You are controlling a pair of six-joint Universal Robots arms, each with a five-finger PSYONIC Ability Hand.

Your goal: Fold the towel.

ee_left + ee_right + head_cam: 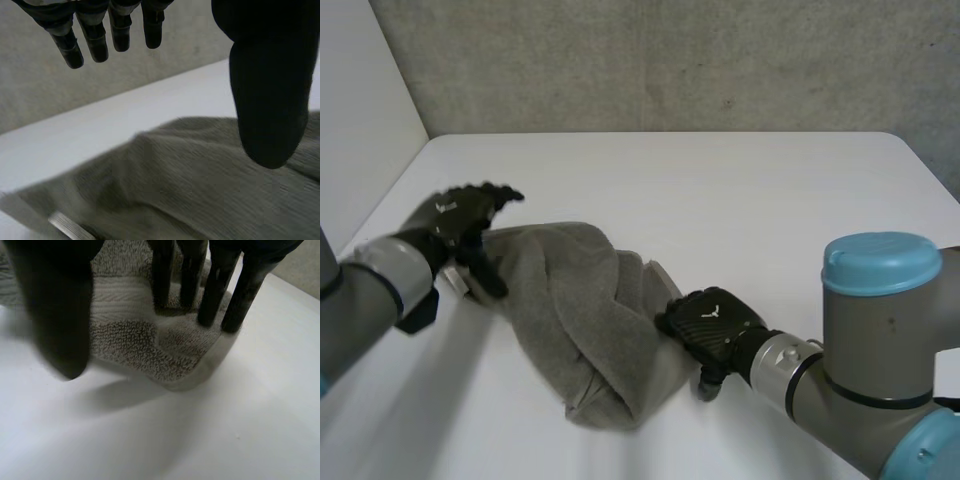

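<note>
Towel: a grey terry towel is lying bunched and rumpled on the white tabletop, sitting toward the 8 o'clock part of the surface, with folds heaped along its length.

Left hand: I am holding it at the towel's 10 o'clock end. My fingers are pointing out straight and my thumb is standing well apart from them. The cloth is lying under the palm. The hand is open and gripping nothing.

Right hand: I am placing it at the towel's 4 o'clock edge. My straight fingertips are coming down on the banded hem at a corner, while the thumb is hanging beside that corner over bare tabletop. The hand is open, touching the cloth without pinching it.
</note>
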